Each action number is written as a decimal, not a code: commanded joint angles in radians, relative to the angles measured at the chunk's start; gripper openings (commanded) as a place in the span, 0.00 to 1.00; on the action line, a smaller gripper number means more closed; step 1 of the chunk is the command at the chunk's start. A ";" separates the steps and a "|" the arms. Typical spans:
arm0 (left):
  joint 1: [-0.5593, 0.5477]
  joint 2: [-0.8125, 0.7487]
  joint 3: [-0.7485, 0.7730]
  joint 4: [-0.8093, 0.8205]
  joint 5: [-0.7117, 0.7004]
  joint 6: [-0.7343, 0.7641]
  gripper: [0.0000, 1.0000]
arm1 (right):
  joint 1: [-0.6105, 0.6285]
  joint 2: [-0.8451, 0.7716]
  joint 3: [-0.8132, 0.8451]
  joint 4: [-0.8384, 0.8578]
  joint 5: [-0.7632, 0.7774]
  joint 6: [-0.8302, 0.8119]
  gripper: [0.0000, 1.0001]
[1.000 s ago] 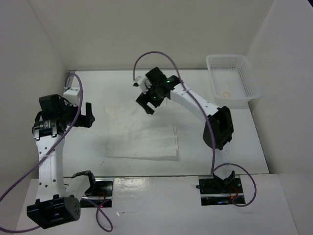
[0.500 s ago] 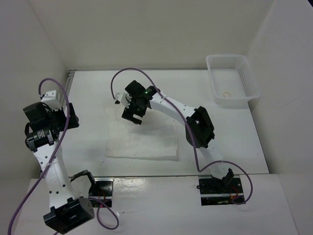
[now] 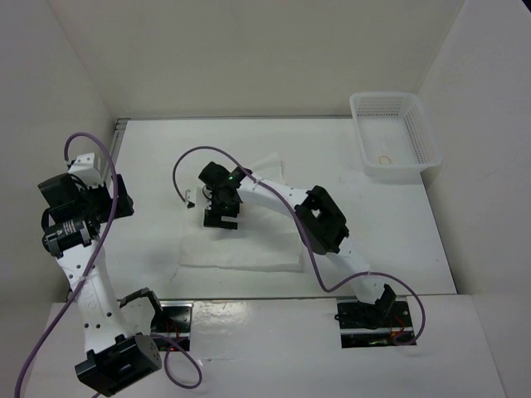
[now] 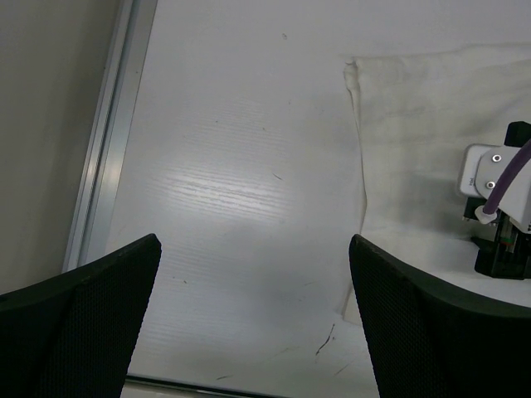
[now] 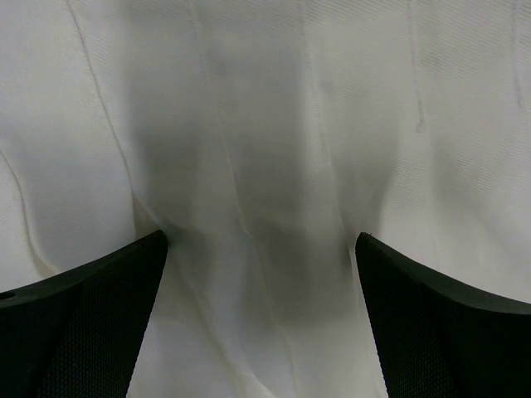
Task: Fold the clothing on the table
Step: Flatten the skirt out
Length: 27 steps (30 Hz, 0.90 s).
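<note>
- Finds the clothing (image 3: 249, 249) spread flat at the middle of the counter (image 3: 382, 240), long axis running left to right across the top view, near edge straight along the lower middle of the frame.
- Finds the right pincer (image 3: 221, 217) pointed down over the upper left part of the clothing, jaws spread wide, nothing held. Sees in the right wrist view only pleated white fabric between the two black fingers, pleats running top to bottom of that frame. Cannot tell whether the tips touch the fabric.
- Finds the left pincer (image 3: 120, 199) at the left of the frame, well apart from the clothing, jaws equally wide and empty. Sees in the left wrist view bare counter beneath and the left edge of the clothing at upper right.
- Judges the right arm far the nearer: fabric directly below its pincer, so probably needs only a short descent and a closing. For the left, places the clothing off to the right across bare counter.
- Against a second ago: puts the right pincer down and leftward from the upper middle of the frame, onto the clothing. Puts the left arm drawn back toward the left edge of the frame. Finds the near edge of the clothing unchanged.
</note>
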 commanded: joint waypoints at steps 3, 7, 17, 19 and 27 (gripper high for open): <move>0.007 0.003 -0.002 0.030 0.039 -0.004 1.00 | 0.000 0.012 -0.017 0.026 -0.005 -0.015 0.98; 0.007 0.003 -0.002 0.030 0.050 0.005 1.00 | -0.014 0.012 -0.054 0.049 0.013 0.031 0.98; 0.007 0.012 -0.002 0.030 0.078 0.005 1.00 | -0.147 0.012 -0.043 0.091 0.105 0.253 0.98; 0.007 0.012 -0.002 0.030 0.087 0.015 1.00 | -0.173 0.002 -0.054 0.113 0.167 0.301 0.98; 0.007 0.032 -0.002 0.030 0.096 0.015 1.00 | -0.323 -0.018 -0.016 0.095 0.254 0.491 0.98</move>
